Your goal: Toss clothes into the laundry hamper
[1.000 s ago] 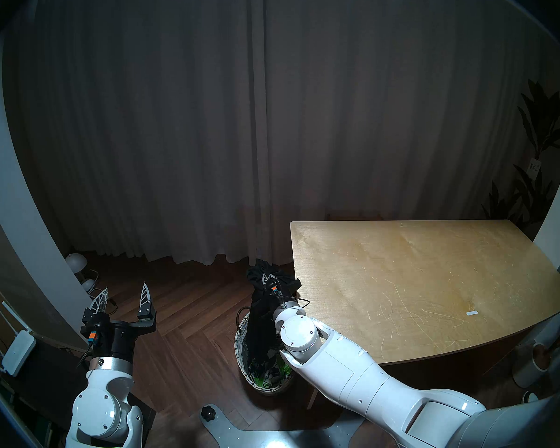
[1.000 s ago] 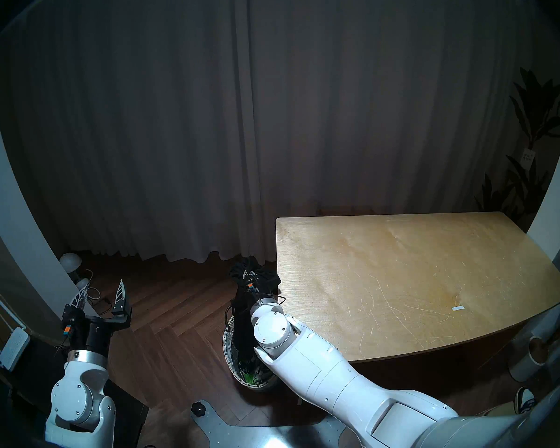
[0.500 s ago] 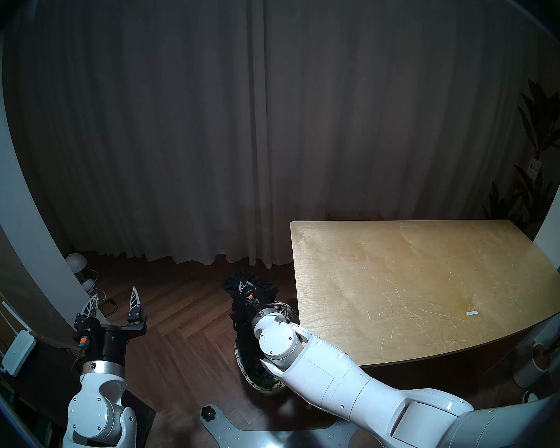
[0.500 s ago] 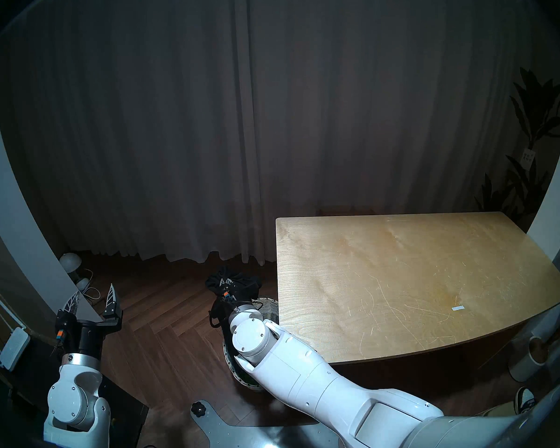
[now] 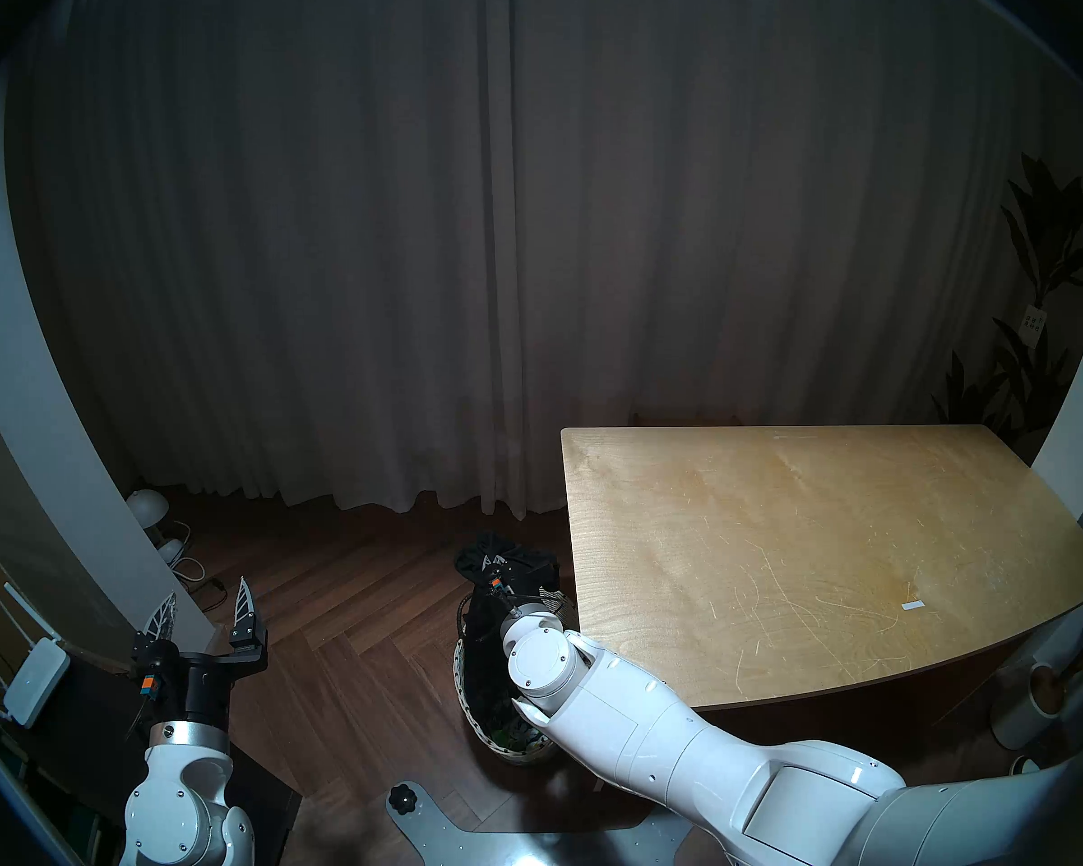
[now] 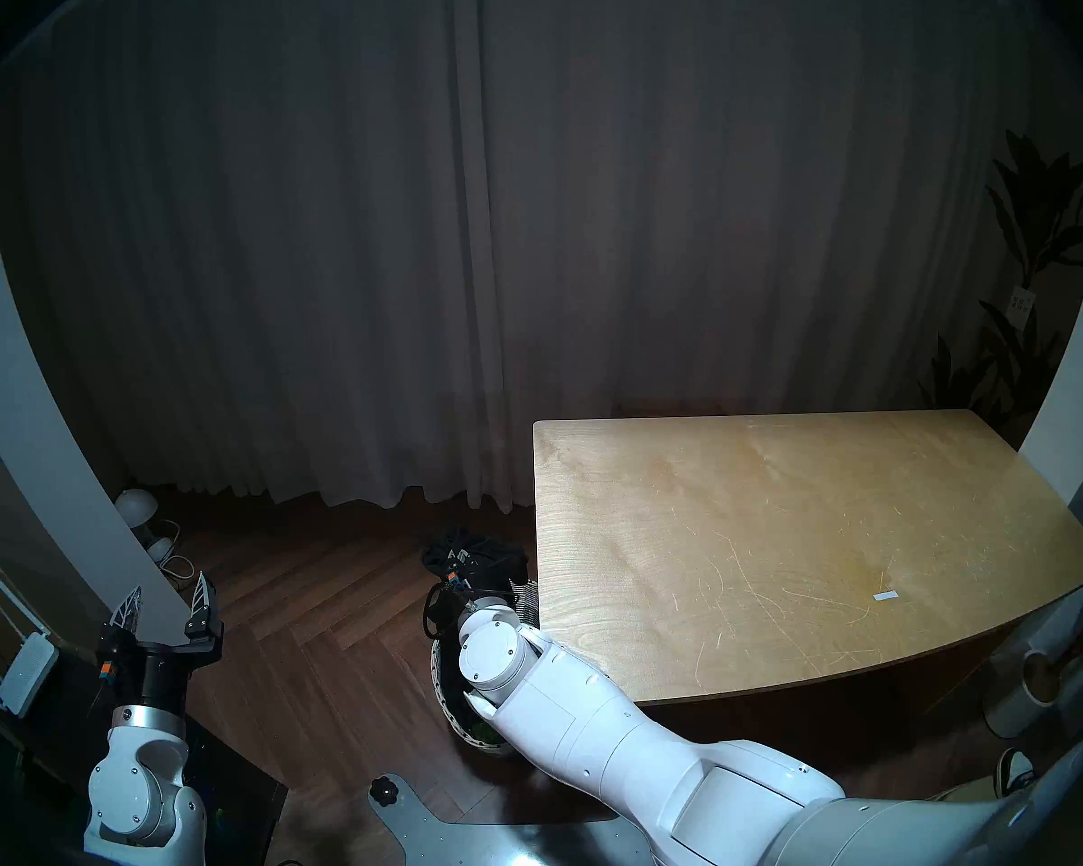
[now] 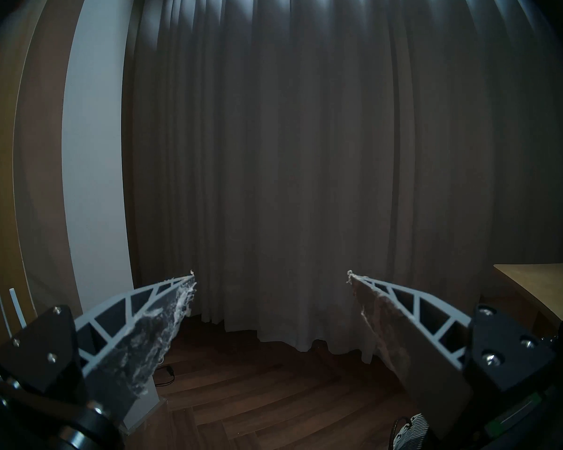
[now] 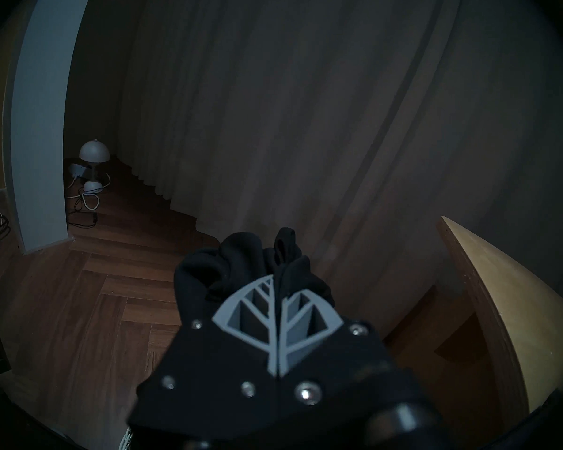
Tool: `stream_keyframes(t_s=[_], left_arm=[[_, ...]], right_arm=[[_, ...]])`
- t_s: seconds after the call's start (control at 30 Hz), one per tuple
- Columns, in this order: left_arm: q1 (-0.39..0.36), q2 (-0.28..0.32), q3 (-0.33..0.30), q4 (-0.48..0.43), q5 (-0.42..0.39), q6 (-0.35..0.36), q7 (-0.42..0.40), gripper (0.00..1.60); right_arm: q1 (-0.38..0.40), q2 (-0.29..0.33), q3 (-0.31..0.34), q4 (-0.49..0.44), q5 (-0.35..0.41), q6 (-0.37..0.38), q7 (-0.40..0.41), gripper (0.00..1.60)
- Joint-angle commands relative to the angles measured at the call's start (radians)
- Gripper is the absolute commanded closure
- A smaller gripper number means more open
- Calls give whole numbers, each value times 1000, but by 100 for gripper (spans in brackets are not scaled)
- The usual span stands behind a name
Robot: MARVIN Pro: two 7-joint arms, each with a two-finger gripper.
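My right gripper [image 5: 495,560] is shut on the large black garment [image 5: 504,549], above the woven wicker hamper [image 5: 461,677] that stands on the floor by the table's left end. The garment bunches over the fingers and hangs down into the hamper. The right wrist view shows the fingers [image 8: 260,306] closed with black cloth [image 8: 241,261] around them. The leaf-print garment [image 5: 517,735] lies in the hamper's bottom. My left gripper [image 5: 204,602] is open and empty at the far left, also in its wrist view [image 7: 270,272]. The sock and the white garment are hidden.
A wooden table [image 5: 808,565] fills the right side, its left edge close to the hamper. Grey curtains [image 5: 526,252] hang behind. A small lamp [image 5: 147,505] with cables sits on the floor by a white wall panel [image 5: 57,471]. A router [image 5: 36,671] is at the far left.
My right gripper, holding the black garment, swung left off the table corner, came partly back and sank lower over the hamper. My left arm drew back, down and to the left, still open.
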Motion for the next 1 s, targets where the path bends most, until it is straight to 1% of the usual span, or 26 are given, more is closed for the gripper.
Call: stream_keyframes(t_s=[0.0, 0.23, 0.37, 0.5, 0.53, 0.57, 0.8, 0.97], left_arm=[[-4, 2, -11, 2, -7, -26, -5, 0], [9, 1, -25, 0, -14, -41, -13, 0], [-2, 12, -24, 1, -14, -35, -21, 0], [-13, 18, -20, 0, -11, -28, -24, 0], [-19, 21, -17, 0, -9, -25, -25, 0], [-21, 21, -17, 0, -8, -24, -25, 0], [-30, 15, -11, 2, 1, -28, -24, 0], [-20, -1, -10, -4, 8, -45, -17, 0]], right_arm=[[52, -88, -19, 28, -17, -22, -10, 160], [77, -97, 0, 110, -7, -57, -34, 160], [87, -95, 10, 149, -6, -85, -41, 160], [91, -95, 14, 168, -11, -97, -49, 160], [92, -94, 16, 175, -15, -98, -59, 114], [93, -93, 16, 179, -15, -102, -60, 0], [92, -84, 14, 176, -28, -116, -75, 0], [82, -67, 9, 135, -40, -120, -79, 0]])
